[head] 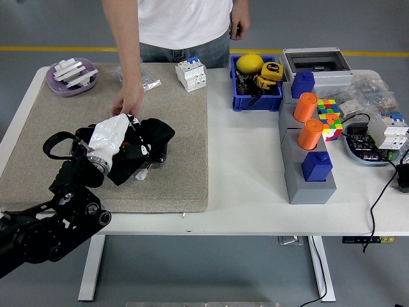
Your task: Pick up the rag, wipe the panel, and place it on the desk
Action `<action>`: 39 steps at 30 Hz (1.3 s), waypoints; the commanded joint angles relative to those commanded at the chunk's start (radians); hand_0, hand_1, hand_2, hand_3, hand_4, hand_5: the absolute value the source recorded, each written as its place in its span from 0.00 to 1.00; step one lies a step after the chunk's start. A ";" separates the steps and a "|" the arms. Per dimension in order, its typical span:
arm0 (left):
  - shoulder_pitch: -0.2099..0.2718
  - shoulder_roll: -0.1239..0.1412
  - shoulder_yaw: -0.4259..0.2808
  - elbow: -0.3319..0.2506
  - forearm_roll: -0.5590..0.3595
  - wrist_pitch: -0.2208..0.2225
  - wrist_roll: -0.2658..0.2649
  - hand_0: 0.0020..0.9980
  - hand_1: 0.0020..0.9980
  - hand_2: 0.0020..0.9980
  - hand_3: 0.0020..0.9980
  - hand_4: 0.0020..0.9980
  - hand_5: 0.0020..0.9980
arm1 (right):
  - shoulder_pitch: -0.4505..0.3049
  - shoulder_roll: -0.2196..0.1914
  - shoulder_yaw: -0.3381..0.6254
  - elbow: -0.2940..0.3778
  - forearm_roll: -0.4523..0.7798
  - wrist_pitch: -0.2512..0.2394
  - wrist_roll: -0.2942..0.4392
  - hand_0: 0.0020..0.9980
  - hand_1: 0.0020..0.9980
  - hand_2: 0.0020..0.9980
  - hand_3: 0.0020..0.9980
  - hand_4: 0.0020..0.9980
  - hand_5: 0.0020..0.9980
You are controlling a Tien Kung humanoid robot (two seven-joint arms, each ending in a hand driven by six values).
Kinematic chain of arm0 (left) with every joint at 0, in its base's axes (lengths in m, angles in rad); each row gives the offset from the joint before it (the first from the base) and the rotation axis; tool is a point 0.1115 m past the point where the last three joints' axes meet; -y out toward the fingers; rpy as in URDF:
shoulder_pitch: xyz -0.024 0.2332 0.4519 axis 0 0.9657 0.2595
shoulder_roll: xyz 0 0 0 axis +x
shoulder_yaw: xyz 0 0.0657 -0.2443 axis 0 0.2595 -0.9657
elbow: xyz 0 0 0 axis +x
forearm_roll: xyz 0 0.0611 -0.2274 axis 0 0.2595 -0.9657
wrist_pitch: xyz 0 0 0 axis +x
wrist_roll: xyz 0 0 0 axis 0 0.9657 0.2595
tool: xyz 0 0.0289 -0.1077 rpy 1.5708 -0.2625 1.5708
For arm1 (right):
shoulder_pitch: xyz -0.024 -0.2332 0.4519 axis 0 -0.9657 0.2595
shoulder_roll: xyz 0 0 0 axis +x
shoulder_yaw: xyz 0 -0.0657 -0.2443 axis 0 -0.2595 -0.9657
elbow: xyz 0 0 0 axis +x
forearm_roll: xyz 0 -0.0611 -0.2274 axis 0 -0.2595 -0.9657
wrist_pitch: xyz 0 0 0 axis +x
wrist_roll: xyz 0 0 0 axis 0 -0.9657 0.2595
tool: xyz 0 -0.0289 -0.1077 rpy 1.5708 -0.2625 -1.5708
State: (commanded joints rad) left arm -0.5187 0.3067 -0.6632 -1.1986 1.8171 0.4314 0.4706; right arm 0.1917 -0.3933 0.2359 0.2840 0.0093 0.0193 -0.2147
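Head view: the black rag (148, 142) is being gripped by the white-gloved left hand (110, 139) and pressed over the panel (155, 155) on the grey mat (179, 121). The panel's far edge is being steadied by a person's hand (130, 103). That hand risks being struck during wiping, or the panel being dragged askew.

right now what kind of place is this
Probably a robotics lab or test workshop: a white table holding a circuit breaker, a blue parts bin and a tape measure.
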 joint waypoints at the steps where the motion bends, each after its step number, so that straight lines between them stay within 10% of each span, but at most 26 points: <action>1: 0.000 0.002 -0.003 0.002 0.002 -0.002 0.001 0.32 0.15 0.46 0.47 0.37 0.00 | 0.000 0.000 0.000 0.000 -0.001 0.000 0.000 0.71 0.70 0.69 0.64 1.00 0.55; 39: 0.056 0.107 -0.131 0.065 0.068 -0.002 -0.020 0.32 0.16 0.47 0.48 0.41 0.00 | -0.007 0.000 0.031 -0.003 -0.030 0.002 -0.013 0.71 0.70 0.69 0.64 1.00 0.56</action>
State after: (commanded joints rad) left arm -0.4632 0.4133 -0.7941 -1.1340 1.8850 0.4292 0.4508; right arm 0.1847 -0.3932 0.2668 0.2810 -0.0205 0.0211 -0.2281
